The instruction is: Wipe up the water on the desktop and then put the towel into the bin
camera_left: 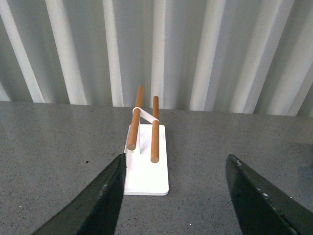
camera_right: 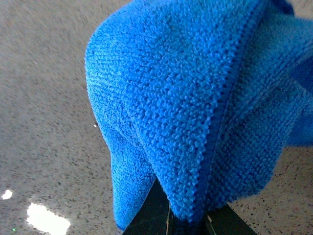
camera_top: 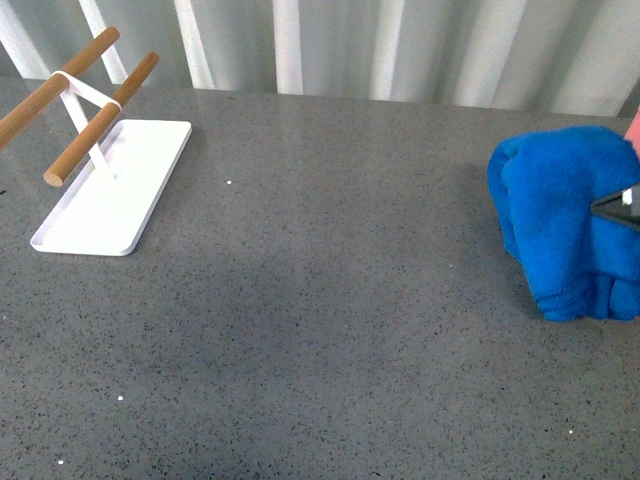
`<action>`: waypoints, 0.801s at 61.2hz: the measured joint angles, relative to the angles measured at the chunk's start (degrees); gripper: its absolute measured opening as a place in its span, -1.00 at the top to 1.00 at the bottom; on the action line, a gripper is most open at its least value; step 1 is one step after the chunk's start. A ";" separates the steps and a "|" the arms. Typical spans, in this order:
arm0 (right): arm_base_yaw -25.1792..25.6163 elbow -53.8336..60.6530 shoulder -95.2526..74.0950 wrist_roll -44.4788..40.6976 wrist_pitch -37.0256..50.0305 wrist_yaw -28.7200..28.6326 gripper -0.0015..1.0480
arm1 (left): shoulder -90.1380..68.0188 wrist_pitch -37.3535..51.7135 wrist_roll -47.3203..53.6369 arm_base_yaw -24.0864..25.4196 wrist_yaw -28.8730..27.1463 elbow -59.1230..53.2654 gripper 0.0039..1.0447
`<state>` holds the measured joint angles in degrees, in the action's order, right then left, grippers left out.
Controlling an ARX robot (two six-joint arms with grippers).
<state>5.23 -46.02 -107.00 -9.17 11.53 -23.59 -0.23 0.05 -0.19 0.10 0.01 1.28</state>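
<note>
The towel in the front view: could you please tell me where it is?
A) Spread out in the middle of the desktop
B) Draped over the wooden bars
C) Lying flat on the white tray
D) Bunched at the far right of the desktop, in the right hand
D: the towel is bunched at the right edge of the desktop, pinched by the right hand, well away from the white tray and its wooden bars.

The left gripper (camera_left: 174, 164) has two broad, flat, matte charcoal fingers (camera_left: 93, 203) tapering to blunt tips, one flecked with pale specks. The right gripper (camera_right: 188, 223) shows black, angular fingers (camera_right: 151, 213); the front view shows a small white patch beside its dark tip.
</note>
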 joint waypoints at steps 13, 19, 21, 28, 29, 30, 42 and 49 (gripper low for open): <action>-1.20 -3.76 -8.37 -1.66 -2.29 1.62 0.94 | 0.00 0.00 0.04 0.00 0.00 0.00 -0.91; -1.33 -4.66 -10.40 -1.99 -2.38 2.84 0.94 | 0.00 0.00 0.02 0.00 0.00 0.00 -0.86; -1.29 -4.76 -10.82 -2.16 -2.36 3.28 0.94 | 0.00 0.00 0.04 0.00 -0.02 0.00 -0.87; -0.74 -4.83 -12.31 -2.86 -1.20 4.02 0.94 | 0.00 0.00 0.04 0.00 0.00 0.00 -0.87; -0.66 -4.85 -12.41 -2.91 -1.11 4.02 0.94 | 0.00 0.00 0.04 0.00 0.00 0.00 -0.87; -0.57 -4.87 -12.52 -2.93 -1.09 4.02 0.94 | 0.00 0.00 0.04 0.00 0.00 0.00 -0.87; 0.13 -7.48 -14.69 -4.26 0.37 5.49 0.94 | 0.00 0.00 0.04 0.00 0.00 0.00 -0.87; -0.35 -11.17 -16.59 -4.63 0.04 7.06 0.94 | 0.00 0.00 0.04 0.00 0.00 0.00 -0.87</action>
<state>4.89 -57.19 -123.59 -13.80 11.57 -16.53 -0.23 0.05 -0.14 0.10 0.01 1.28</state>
